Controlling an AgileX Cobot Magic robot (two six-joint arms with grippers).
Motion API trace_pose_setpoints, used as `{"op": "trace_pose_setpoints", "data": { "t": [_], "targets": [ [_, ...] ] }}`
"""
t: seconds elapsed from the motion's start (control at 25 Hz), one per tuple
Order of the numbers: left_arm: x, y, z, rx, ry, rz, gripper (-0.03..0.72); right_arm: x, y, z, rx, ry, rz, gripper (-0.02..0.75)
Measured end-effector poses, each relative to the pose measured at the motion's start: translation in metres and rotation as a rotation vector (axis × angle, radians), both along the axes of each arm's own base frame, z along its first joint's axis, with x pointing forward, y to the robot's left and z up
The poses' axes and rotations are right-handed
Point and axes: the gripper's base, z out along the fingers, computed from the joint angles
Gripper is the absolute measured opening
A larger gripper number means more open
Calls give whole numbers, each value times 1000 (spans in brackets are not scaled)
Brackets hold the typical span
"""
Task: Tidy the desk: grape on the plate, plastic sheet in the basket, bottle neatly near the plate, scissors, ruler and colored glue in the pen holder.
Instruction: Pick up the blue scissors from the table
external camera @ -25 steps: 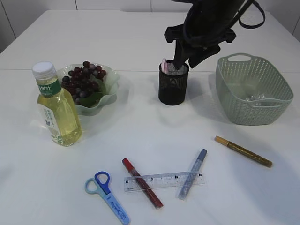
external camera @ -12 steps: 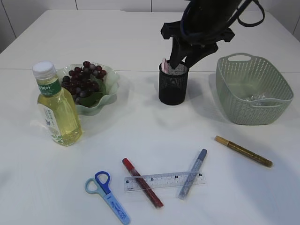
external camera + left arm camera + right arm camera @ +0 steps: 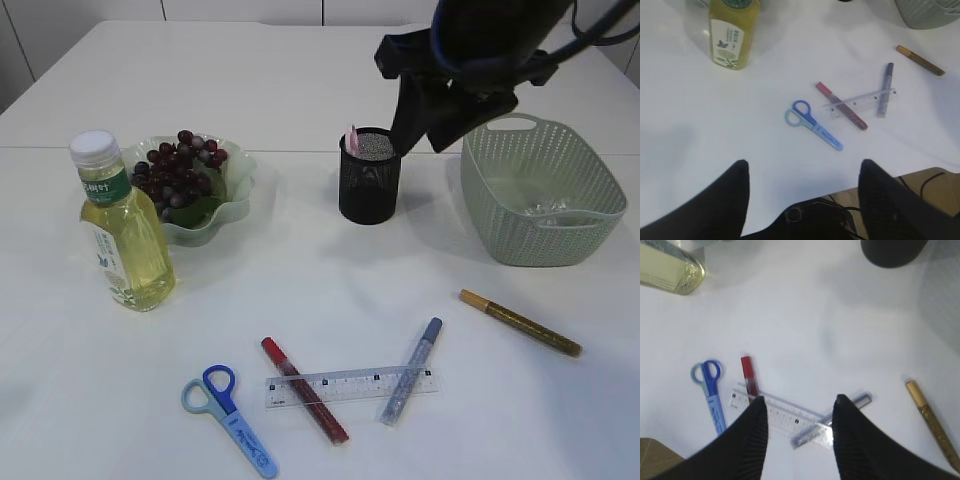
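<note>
Since a second ago, your right hand [image 3: 425, 125] has lifted out of the pen holder [image 3: 369, 185] and swung toward the basket [image 3: 540, 195], fingers spread and holding nothing. A pink glue stick [image 3: 351, 138] stands in the holder. Your left hand [image 3: 802, 192] hangs released over the near bench [image 3: 300, 290]. Done, by the look of it: grapes [image 3: 178, 170] on the plate [image 3: 235, 190], bottle [image 3: 122, 225] beside it, something clear in the basket. Left lying on the bench: scissors [image 3: 228, 420], ruler [image 3: 350, 385], and the red [image 3: 303, 390], blue [image 3: 410, 370] and gold [image 3: 520, 322] glue pens.
</note>
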Motion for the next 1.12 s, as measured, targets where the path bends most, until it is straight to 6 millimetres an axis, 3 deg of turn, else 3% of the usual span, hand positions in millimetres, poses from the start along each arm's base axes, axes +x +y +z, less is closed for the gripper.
{"op": "trace_pose_setpoints", "data": {
  "t": [0.24, 0.44, 0.56, 0.84, 1.12],
  "targets": [
    [-3, -5, 0, -68, 46, -9, 498, -39, -14, 5, -16, 18, 3, 349],
    [-1, -6, 1, -90, 34, -3, 498, -58, -16, 1, 0, 53, 12, 349],
    [0, -7, 3, -99, 14, 4, 498, -70, 0, -3, -7, 71, 71, 349],
    [0, -7, 3, -103, 13, 4, 498, -114, 63, -1, 101, 138, 277, 349],
    [-3, -6, 0, -86, 62, -9, 498, -122, 73, 2, 181, 181, 299, 349]
  ]
}}
